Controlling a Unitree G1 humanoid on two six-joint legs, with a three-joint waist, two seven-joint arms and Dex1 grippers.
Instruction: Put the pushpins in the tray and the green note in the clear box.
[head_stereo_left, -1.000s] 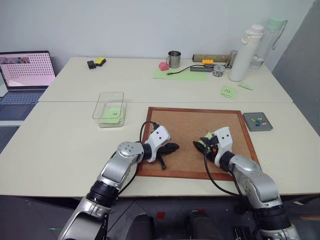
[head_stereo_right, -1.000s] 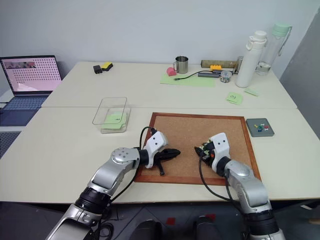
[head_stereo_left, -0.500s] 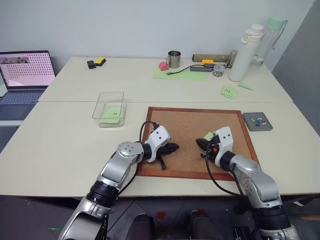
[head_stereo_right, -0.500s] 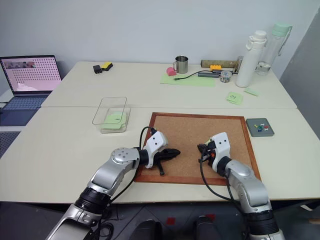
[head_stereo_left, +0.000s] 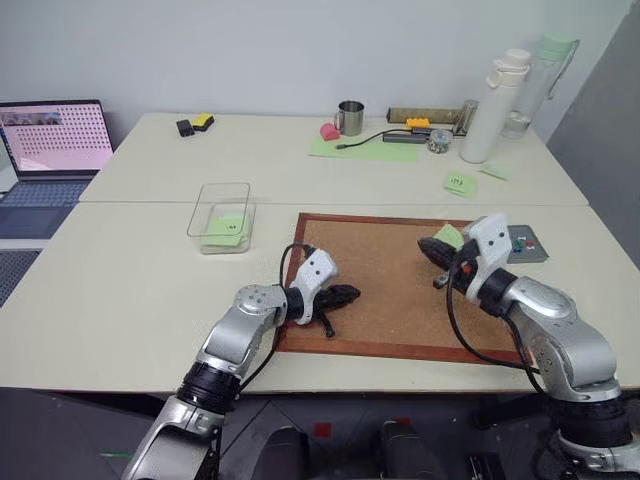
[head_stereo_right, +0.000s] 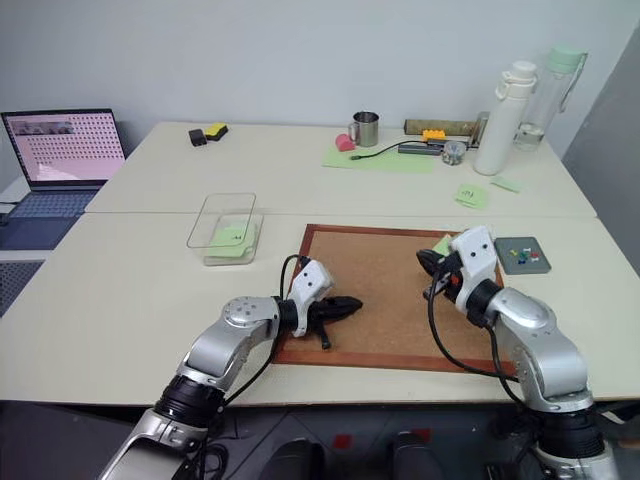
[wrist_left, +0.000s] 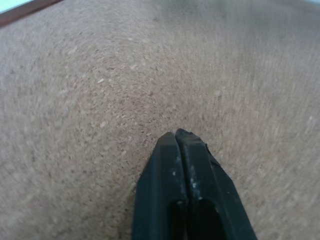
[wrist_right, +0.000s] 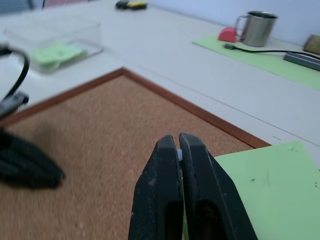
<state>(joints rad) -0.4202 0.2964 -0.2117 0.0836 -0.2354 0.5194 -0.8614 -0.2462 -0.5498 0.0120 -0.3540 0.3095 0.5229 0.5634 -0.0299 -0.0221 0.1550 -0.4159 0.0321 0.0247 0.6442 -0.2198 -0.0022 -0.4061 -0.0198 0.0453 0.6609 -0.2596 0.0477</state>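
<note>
From the head camera, the right gripper (head_stereo_left: 437, 249) hangs over the far right part of the cork board (head_stereo_left: 385, 262), its black fingers pressed together with a small light-green sheet, the green note (head_stereo_left: 449, 236), sticking out beside them and apparently carried with them. Just past the board's right edge sits the dark-grey tray (head_stereo_left: 520, 243), with a few coloured pushpins (head_stereo_left: 515, 241) already lying in it. No pin heads can be made out on the board from here, so that half of the job looks nearly done, though anything so small could be missed. The clear box (head_stereo_left: 221, 217) stands well apart on the left of the table and already holds some green paper. The left gripper (head_stereo_left: 343, 295) rests low over the near left part of the board. In the left wrist view its fingers (wrist_left: 162, 185) lie flat against each other over bare cork, holding nothing. In the right wrist view the right fingers (wrist_right: 162, 195) are clamped shut with a tiny pale bit, perhaps a pin, nipped at their tips. The green sheet lies right against them, though whether they pinch it cannot be told here. What remains, by my judgement, is getting the note across to the clear box and the pale bit, if it is a pin, into the tray.
</note>
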